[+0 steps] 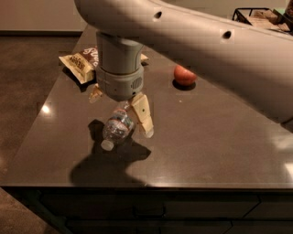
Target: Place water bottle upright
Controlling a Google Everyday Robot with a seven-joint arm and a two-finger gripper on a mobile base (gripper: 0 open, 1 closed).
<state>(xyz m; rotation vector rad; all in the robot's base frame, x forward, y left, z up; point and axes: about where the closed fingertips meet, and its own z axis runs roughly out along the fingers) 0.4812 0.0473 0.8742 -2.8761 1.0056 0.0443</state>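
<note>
The water bottle [118, 129] is a small clear ribbed bottle lying on its side on the dark table [215, 137], with its white cap [107, 145] pointing to the front left. My gripper [120, 116] hangs straight down over it and is open. One tan finger [142, 116] stands just right of the bottle. The other finger [95, 94] shows at the back left, partly hidden by the grey wrist. The bottle's rear end lies between the two fingers.
A snack bag [78, 63] lies at the back left of the table. A red apple [184, 75] sits at the back right of the gripper. A dark wire rack [256, 13] stands at the far right. The table's front edge runs just below the bottle's shadow.
</note>
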